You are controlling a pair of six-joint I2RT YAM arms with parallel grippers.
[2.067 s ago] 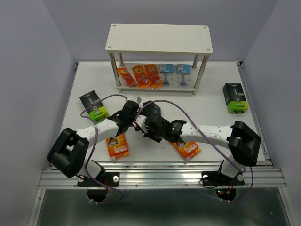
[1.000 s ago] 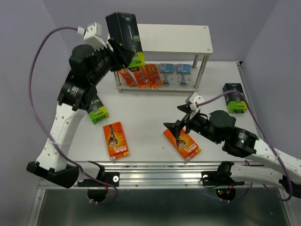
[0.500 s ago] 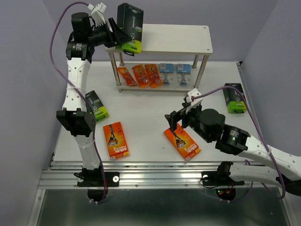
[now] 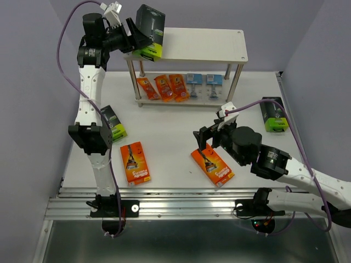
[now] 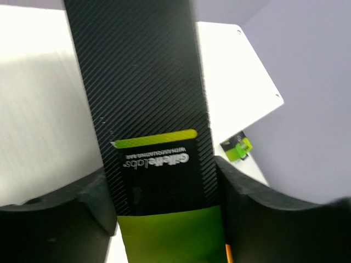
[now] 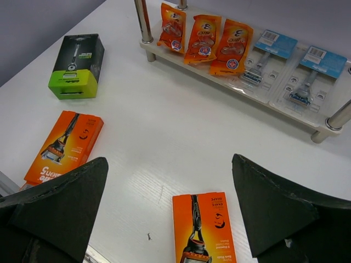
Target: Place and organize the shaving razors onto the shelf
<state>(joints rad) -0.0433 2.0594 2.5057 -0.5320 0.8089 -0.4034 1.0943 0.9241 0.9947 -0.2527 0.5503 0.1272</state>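
My left gripper (image 4: 143,38) is raised at the left end of the shelf (image 4: 203,45). It is opening around an upright black-and-lime-green razor box (image 4: 151,26). The box's green end rests at the top board's left edge. In the left wrist view the box (image 5: 148,104) fills the space between both fingers of the left gripper (image 5: 160,167). My right gripper (image 4: 207,134) hangs open above a flat orange box (image 4: 213,166), holding nothing. The wrist view shows that orange box (image 6: 205,230) below the right gripper (image 6: 170,160). Orange foil packets (image 4: 163,87) and blister packs (image 4: 203,85) lie on the lower board.
A second orange box (image 4: 135,163) lies at the near left. One black-and-green box (image 4: 113,125) sits at the left beside the left arm's elbow. Another (image 4: 273,114) lies at the far right. The shelf's silver legs (image 4: 236,82) stand on the white table (image 4: 175,118).
Over the last second the left arm swung the black-and-green box up and right, onto the top board's left end. In the last half second it barely moved. The right gripper stayed over the orange box.
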